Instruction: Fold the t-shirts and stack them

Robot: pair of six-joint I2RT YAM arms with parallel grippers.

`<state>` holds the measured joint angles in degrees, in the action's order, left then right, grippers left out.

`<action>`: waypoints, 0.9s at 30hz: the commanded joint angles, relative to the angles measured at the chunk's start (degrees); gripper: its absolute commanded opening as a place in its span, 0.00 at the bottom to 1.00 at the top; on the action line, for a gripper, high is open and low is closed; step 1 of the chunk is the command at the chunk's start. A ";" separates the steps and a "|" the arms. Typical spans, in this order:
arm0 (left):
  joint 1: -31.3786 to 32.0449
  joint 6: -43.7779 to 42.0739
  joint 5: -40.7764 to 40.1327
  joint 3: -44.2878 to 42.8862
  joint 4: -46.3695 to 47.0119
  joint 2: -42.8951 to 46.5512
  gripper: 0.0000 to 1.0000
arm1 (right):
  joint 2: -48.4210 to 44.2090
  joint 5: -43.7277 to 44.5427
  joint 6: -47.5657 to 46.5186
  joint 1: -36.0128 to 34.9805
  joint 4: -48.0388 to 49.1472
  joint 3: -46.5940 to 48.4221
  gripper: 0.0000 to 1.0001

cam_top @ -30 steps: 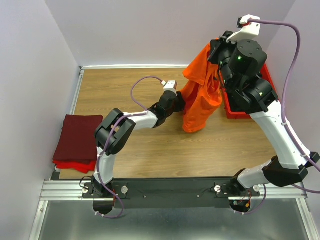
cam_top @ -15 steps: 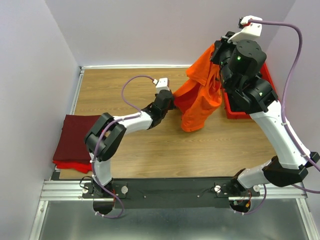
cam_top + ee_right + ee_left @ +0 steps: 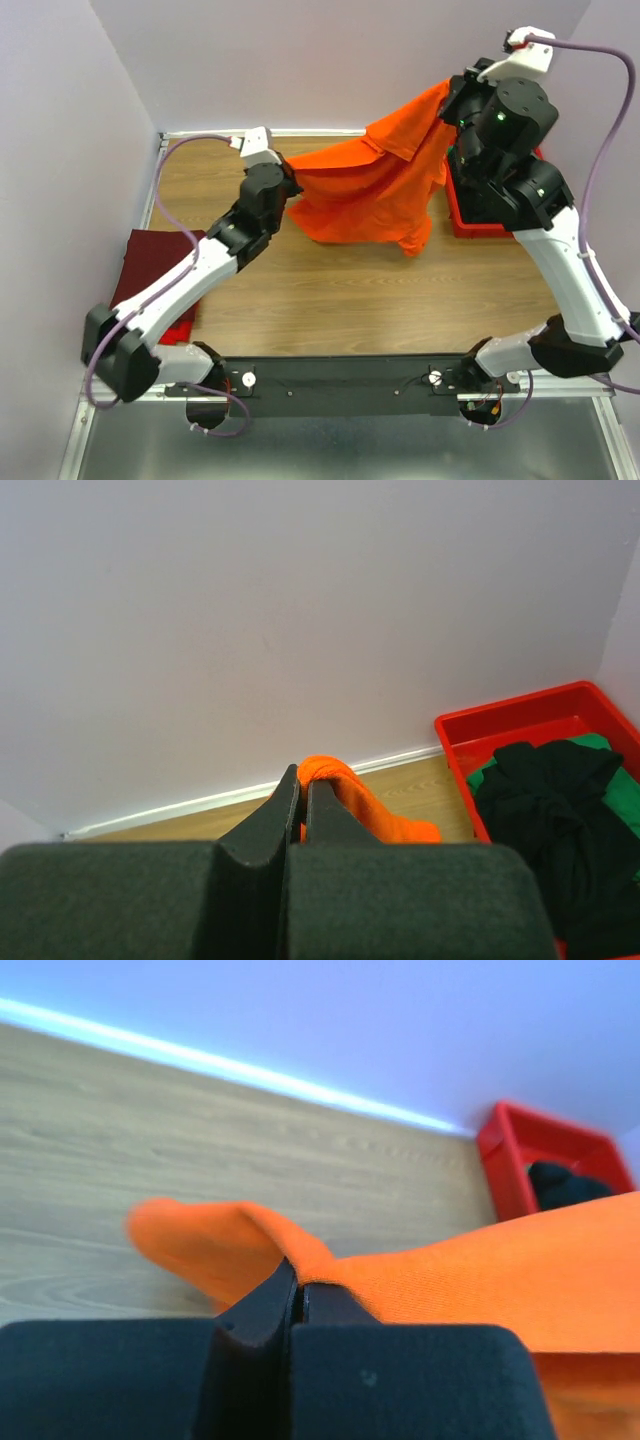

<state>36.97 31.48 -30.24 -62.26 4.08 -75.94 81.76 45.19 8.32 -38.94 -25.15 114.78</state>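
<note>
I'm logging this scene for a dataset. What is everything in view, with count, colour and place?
Orange shirt: 1, bright orange, stretched in the air between both grippers, over the table's far middle.
Folded shirts: 2, maroon on top of red, stacked at the table's left edge.
Tray: 1, red plastic, far right of the table.
Shirts in tray: black over green.
Table: 1, wood-look.
Left gripper: shut on the orange shirt.
Right gripper: shut on the orange shirt.
</note>
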 commanded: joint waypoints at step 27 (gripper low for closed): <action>-26.77 -11.00 27.43 -46.18 2.96 -22.84 0.00 | 37.43 -56.09 28.86 30.24 7.12 32.78 0.01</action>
<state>12.01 23.68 -8.27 -99.70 4.40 -99.24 121.58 -4.58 33.56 -9.98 -23.20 138.78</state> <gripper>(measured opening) 0.009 0.014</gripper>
